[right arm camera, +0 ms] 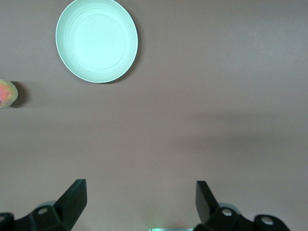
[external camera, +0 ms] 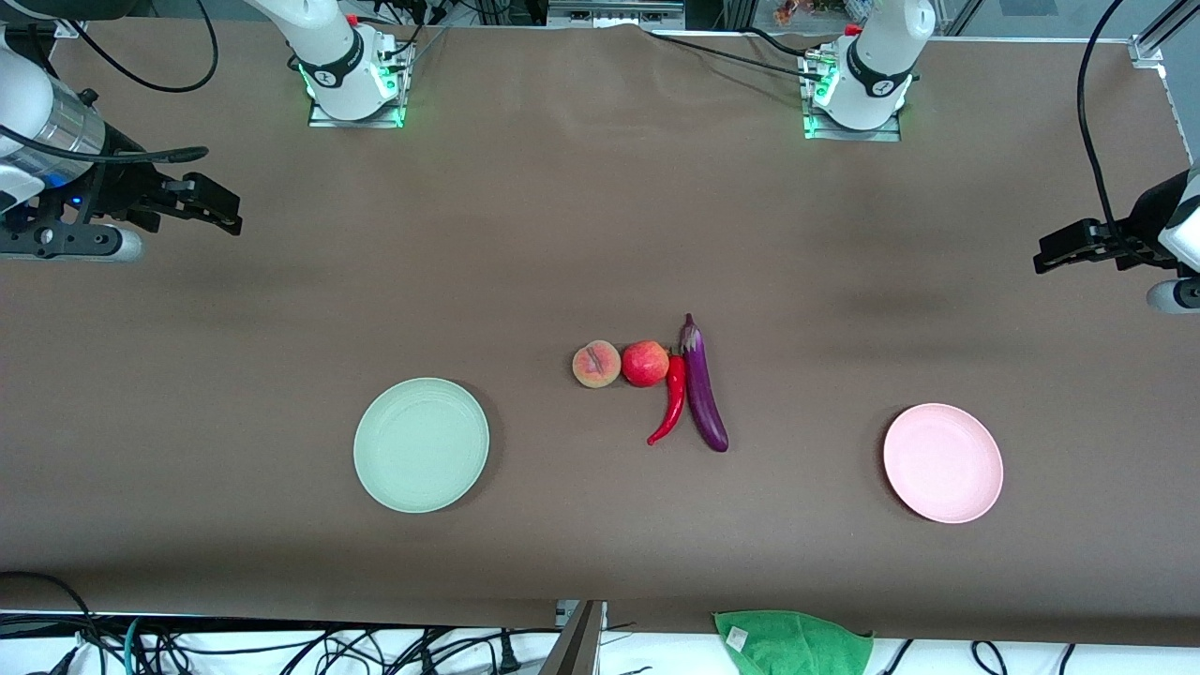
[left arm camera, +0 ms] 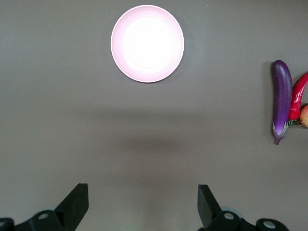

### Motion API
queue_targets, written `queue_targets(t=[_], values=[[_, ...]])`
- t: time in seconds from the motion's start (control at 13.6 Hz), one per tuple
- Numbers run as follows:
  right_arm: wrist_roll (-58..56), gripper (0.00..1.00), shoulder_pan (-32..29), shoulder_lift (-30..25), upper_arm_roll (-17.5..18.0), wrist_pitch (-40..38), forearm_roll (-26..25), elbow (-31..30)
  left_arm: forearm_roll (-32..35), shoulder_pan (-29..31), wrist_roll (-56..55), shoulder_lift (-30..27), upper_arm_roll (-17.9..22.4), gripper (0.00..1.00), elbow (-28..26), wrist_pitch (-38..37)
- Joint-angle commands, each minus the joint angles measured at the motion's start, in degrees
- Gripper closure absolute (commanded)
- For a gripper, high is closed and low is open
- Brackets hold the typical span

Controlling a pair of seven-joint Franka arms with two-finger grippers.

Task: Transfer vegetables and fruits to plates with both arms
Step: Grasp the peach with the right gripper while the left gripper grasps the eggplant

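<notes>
Peach [external camera: 596, 364], red fruit [external camera: 645, 364], chili [external camera: 669, 399], eggplant [external camera: 703, 386] bunched mid-table btwn mint plate [external camera: 421, 444] and pink plate [external camera: 942, 462], both empty. Nothing started; I've left gripper [external camera: 1064, 253] and right gripper [external camera: 208, 202] wide open, empty, at table ends. Next: reach in, one item each.

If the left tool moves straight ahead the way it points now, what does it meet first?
Probably only bare table. The open left tool points down at the table, with the pink plate farther along, though depth is unclear.
</notes>
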Motion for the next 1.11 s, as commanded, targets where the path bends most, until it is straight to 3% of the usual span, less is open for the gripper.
queue_targets(t=[0.0, 1.03], values=[[-0.14, 0.00, 0.02, -0.46, -0.07, -1.28, -0.23, 0.43, 1.05, -0.41, 0.88, 1.01, 0.23, 0.00, 2.21, -1.05], [0.12, 0.00, 0.02, -0.11, -0.07, -0.51, -0.05, 0.52, 0.79, -0.23, 1.23, 2.50, 0.23, 0.00, 0.19, 1.23]])
